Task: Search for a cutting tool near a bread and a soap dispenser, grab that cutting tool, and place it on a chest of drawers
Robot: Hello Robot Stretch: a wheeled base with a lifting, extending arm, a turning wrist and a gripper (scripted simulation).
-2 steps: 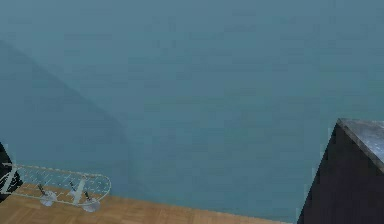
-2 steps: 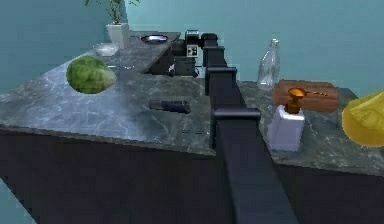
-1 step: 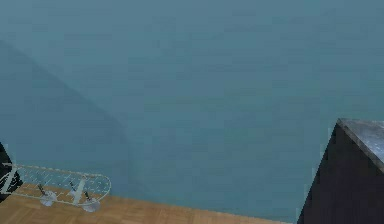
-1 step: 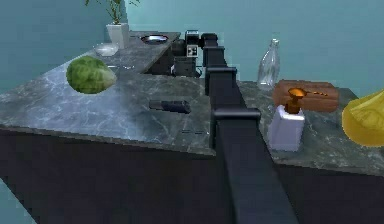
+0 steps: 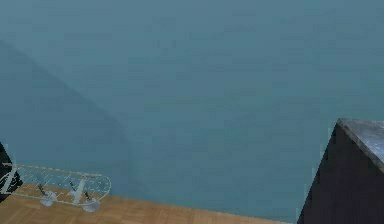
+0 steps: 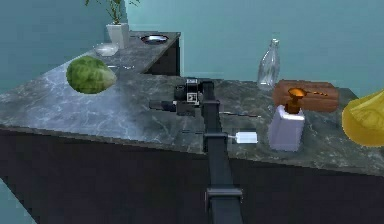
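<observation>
In the arm side view I am watching the arm point(image 6: 220, 165) crossing the near edge of the grey stone counter point(image 6: 60, 108), with dark cabinet fronts dropping below that edge. Just right of the arm, near that edge, a small white piece point(image 6: 245, 137) with a thin pale sliver is lying beside the soap dispenser point(image 6: 287, 128). It may be the cutting tool, but I cannot tell. Farther in, the gripper point(image 6: 162, 103) is sitting over the counter's middle, and I cannot tell how its fingers are set or whether it is holding anything. The bread point(image 6: 308, 95) is lying behind the dispenser, with a glass bottle point(image 6: 268, 65) beyond. On the left, a green lettuce point(image 6: 90, 74) is resting near the far edge, with open stone in front of it. In the forward view a narrow strip of wood floor point(image 5: 200, 213) is running up to a teal wall point(image 5: 200, 90), with a skateboard point(image 5: 65, 187) at the left and a dark cabinet corner point(image 5: 345, 185) at the right.
</observation>
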